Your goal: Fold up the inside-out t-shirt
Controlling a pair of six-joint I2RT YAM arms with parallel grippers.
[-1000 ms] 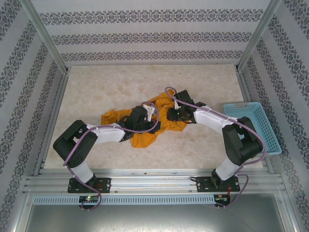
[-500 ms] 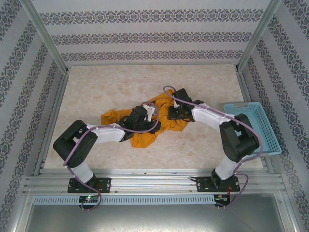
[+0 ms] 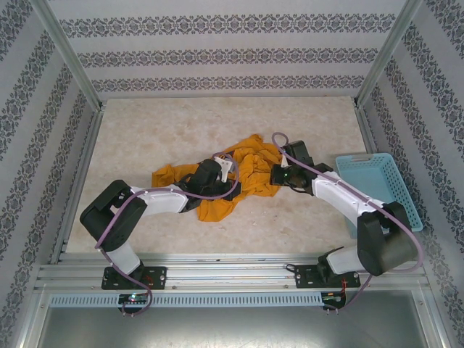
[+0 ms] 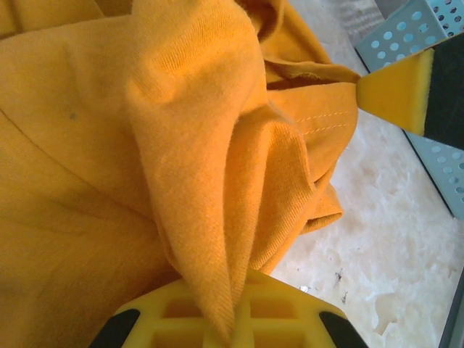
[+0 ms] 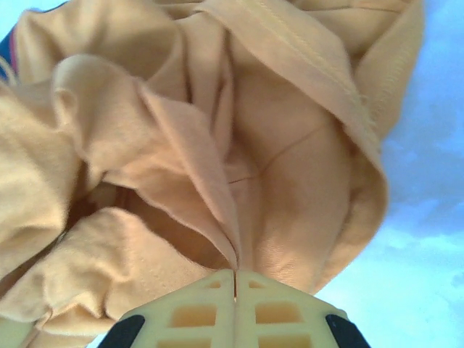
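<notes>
Inside-out t-shirt point(image 3: 254, 156), mustard-orange, lies crumpled in a heap near the middle of the pale marbled counter point(image 3: 167, 130), with a light-blue perforated basket point(image 3: 362, 157) to its right at the counter's edge. The left gripper point(image 3: 230, 168) sits over the heap's middle, its yellow fingers point(image 4: 181, 312) clenched on a raised fold of cloth. The right gripper point(image 3: 277, 176) is at the heap's right edge, its fingers point(image 5: 283, 304) pressed together on a thin ridge of fabric beside a stitched hem.
</notes>
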